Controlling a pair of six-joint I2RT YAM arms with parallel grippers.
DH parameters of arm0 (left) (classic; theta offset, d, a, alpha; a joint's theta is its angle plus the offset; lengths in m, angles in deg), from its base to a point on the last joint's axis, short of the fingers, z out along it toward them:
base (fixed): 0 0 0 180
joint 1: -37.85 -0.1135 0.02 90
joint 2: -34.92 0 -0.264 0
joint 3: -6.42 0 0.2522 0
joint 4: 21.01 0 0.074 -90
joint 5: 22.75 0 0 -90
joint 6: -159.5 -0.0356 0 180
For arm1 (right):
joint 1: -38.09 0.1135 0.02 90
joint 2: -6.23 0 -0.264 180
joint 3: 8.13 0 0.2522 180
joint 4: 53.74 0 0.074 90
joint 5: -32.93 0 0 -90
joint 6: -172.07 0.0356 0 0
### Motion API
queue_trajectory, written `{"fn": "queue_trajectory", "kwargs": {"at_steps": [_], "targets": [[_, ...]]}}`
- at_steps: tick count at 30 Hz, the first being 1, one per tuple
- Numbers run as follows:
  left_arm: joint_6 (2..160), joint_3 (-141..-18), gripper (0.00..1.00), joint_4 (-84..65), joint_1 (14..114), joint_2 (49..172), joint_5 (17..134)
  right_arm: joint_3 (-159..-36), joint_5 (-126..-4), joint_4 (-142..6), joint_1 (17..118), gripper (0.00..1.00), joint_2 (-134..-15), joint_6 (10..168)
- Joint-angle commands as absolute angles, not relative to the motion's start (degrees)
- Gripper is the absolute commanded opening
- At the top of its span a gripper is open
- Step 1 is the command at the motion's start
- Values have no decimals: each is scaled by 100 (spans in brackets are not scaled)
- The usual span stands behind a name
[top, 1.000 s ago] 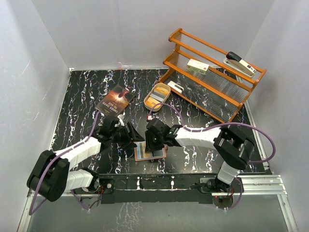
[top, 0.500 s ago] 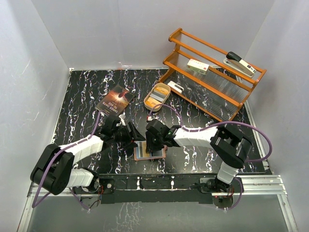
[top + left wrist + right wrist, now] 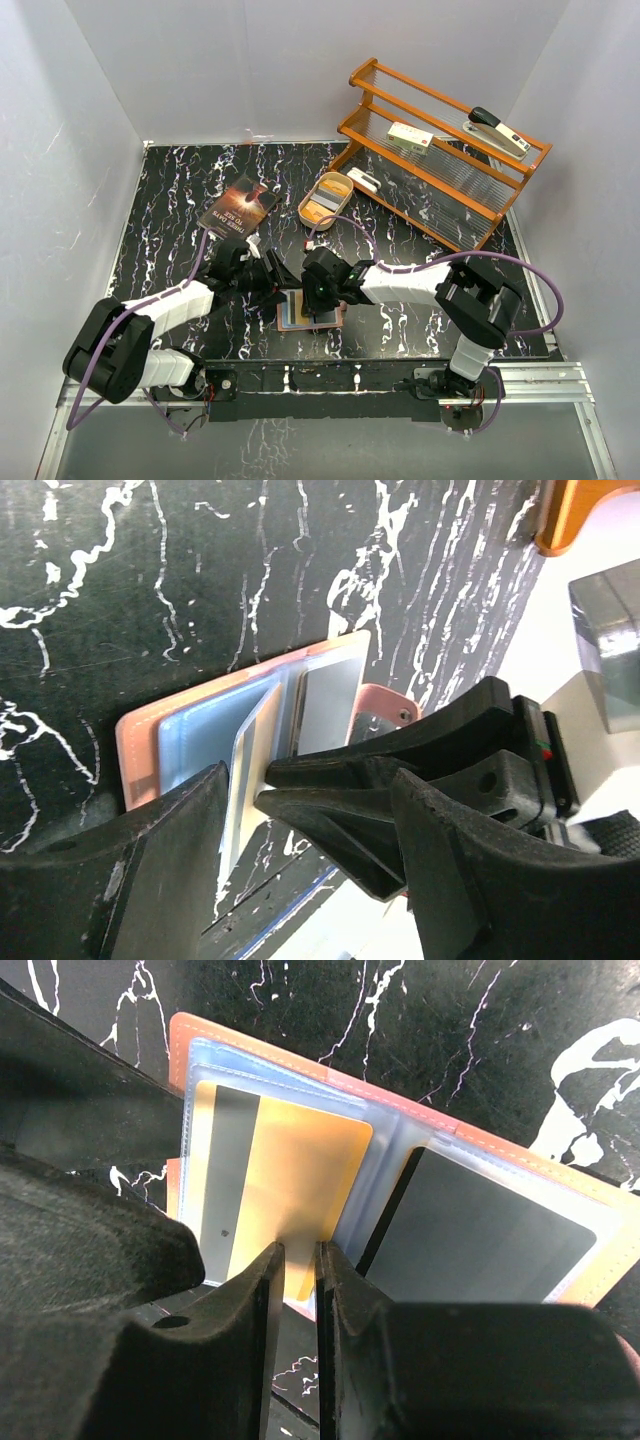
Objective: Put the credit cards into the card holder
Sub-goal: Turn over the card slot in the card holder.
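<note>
The card holder (image 3: 298, 320) lies open on the black marbled table, its clear pockets facing up (image 3: 390, 1125). My right gripper (image 3: 298, 1260) is slightly open at the near edge of a gold-orange credit card (image 3: 290, 1175), whose far end sits in the holder's left page. From the left wrist view that card (image 3: 248, 765) stands tilted and nearly edge-on. A grey card (image 3: 480, 1230) lies in the right page. My left gripper (image 3: 310, 780) is open, its fingers beside the right gripper's fingertips (image 3: 320, 780) at the holder's edge. From above, both grippers (image 3: 278, 280) (image 3: 318, 300) meet over the holder.
A dark paperback book (image 3: 238, 210) and a tan oval tin (image 3: 326, 196) lie farther back. A wooden rack (image 3: 440, 190) at the back right carries a white box (image 3: 410, 137) and a stapler (image 3: 497, 130). White walls enclose the table.
The left gripper has shifted slightly right toward the card holder. The right jaws have narrowed at the gold-orange card. The holder has stayed in place.
</note>
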State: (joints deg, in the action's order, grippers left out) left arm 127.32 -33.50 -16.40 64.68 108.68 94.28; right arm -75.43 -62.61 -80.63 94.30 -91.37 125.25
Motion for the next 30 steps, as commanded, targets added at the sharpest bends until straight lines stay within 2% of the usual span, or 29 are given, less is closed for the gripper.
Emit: {"fn": "queue_trajectory", "kwargs": {"at_steps": [1, 5, 13, 22, 30], "targets": [[13111, -3189, 64, -2154, 6451, 10705, 9801, -7443, -6097, -7739, 9441, 20, -8836, 12403], [13449, -3185, 63, -2647, 6455, 10829, 10061, -7375, -5829, -7831, 9443, 25, -8417, 12329], [13520, -3341, 63, -2688, 6564, 10889, 10046, -7172, -4866, -8542, 9439, 31, -7314, 12328], [13742, -3577, 63, -2889, 7170, 11183, 9733, -7117, -3854, -8933, 9441, 38, -5862, 12204], [13629, -3824, 63, -2764, 7513, 11306, 9510, -7324, -3681, -9125, 9443, 38, -5621, 11996]]}}
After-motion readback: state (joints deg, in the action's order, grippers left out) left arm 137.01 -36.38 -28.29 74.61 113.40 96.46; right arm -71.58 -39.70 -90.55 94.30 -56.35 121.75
